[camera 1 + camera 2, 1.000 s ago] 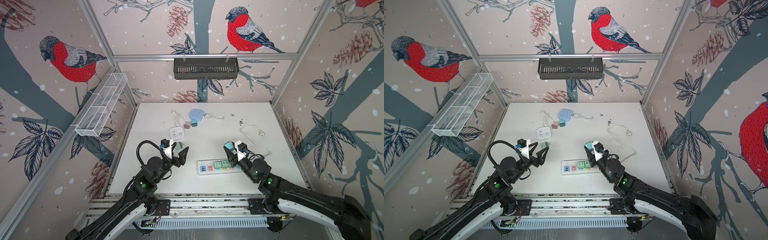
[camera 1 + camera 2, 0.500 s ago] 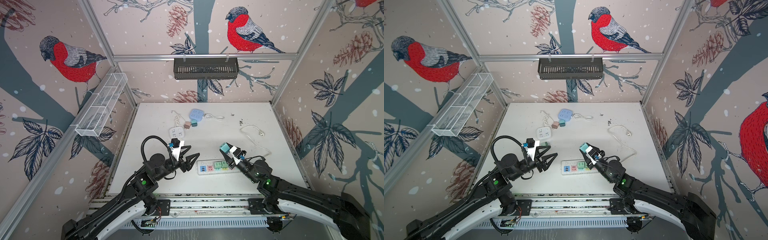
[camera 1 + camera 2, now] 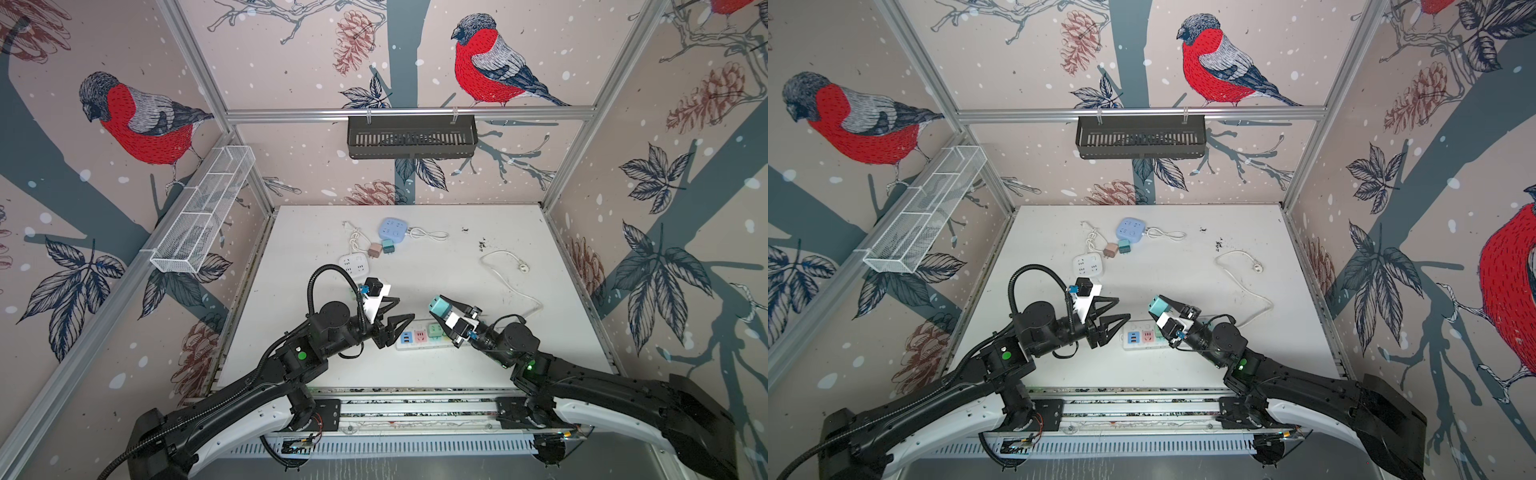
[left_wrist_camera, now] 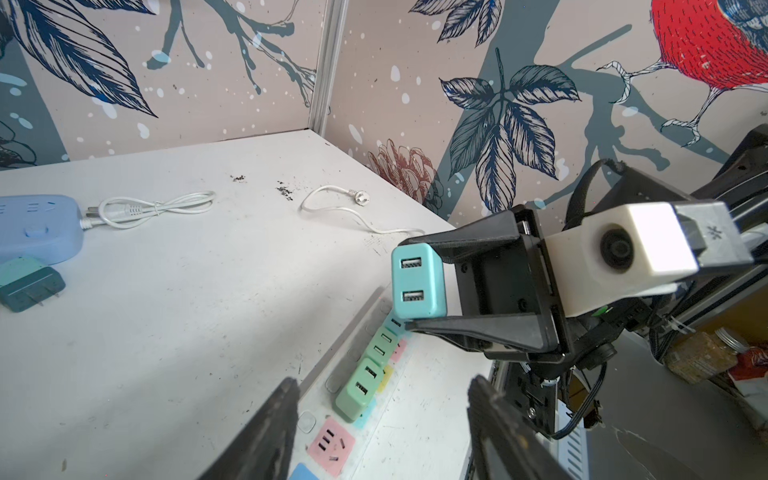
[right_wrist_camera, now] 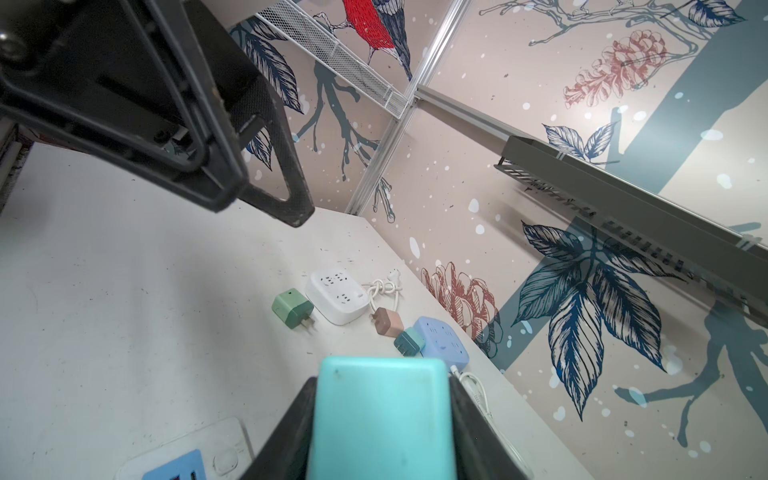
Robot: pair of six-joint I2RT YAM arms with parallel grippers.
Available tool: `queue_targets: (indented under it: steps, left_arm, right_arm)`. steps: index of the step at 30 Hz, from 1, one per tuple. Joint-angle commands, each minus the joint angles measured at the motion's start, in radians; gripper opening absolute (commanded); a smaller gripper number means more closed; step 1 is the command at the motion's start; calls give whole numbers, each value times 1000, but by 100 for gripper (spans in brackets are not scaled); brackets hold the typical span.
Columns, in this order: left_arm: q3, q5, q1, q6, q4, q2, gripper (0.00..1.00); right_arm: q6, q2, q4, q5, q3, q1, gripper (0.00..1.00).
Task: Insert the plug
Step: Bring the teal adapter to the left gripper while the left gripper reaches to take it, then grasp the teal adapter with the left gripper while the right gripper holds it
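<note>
Bird-papered walls enclose a white bench (image 3: 457, 374) where, within a second, the left claw (image 3: 405, 309) has been swung from beside the white cube socket (image 3: 354, 264) to the blue end of the power strip (image 3: 417, 337), its jaws narrowed to half-width and empty. The teal plug (image 4: 417, 286), clamped in the right claw (image 3: 445, 312), has been moved level over the strip; bracing ahead of insertion is suggested. The plug's prongs are hidden in every view, and the intended socket cannot be told.
</note>
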Motion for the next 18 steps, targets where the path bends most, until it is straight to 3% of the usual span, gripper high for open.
queue_targets:
  steps: [1,18]
  left_arm:
    - [19,15,-9,10,11,17,64]
    - [58,30,-27,29,-7,100,63]
  right_arm:
    - [-44,21,62,-20,14,5,9]
    - [-143,59,93,-64,28,38,8]
